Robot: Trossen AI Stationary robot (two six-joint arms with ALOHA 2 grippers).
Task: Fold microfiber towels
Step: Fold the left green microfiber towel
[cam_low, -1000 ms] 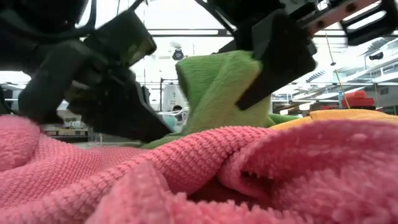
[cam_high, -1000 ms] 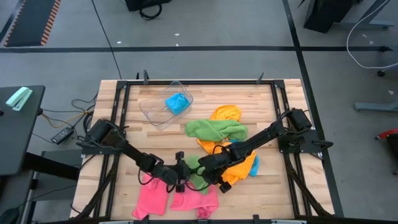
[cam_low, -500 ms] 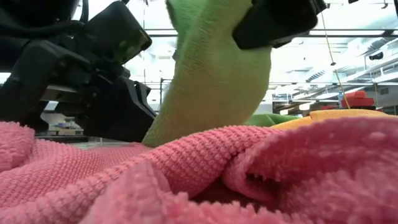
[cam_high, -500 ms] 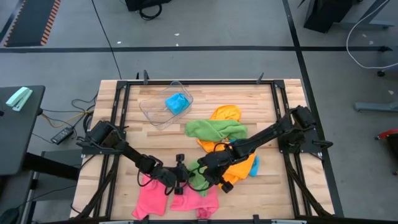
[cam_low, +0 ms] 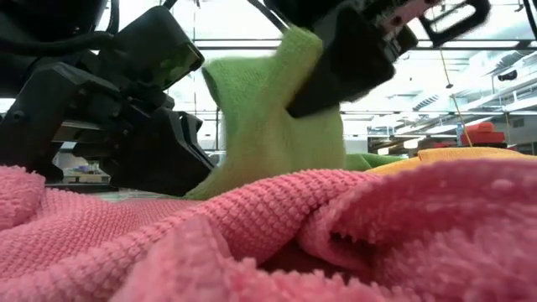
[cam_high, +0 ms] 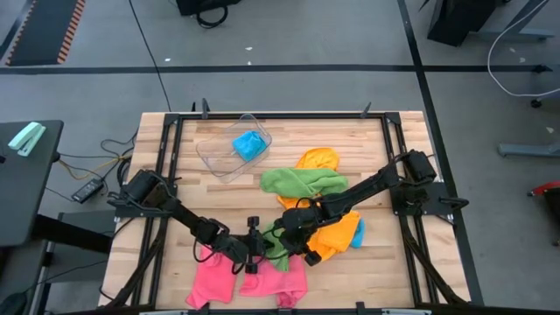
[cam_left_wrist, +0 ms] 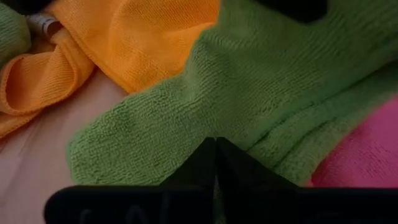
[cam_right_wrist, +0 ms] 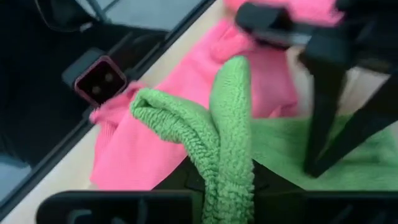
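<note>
Green towel [cam_right_wrist: 233,130], pinched in right tool [cam_right_wrist: 217,180]

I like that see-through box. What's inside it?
A crumpled blue towel lies inside the tub, toward one end. The rest of the tub looks bare, with the table's wood showing through. Whatever is under the towel stays covered.

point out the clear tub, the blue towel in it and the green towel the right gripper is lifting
clear tub [cam_high: 213,156], high view, bare floor
blue towel [cam_high: 249,144], high view, middle
green towel [cam_low: 268,134], low view, raised part
</note>
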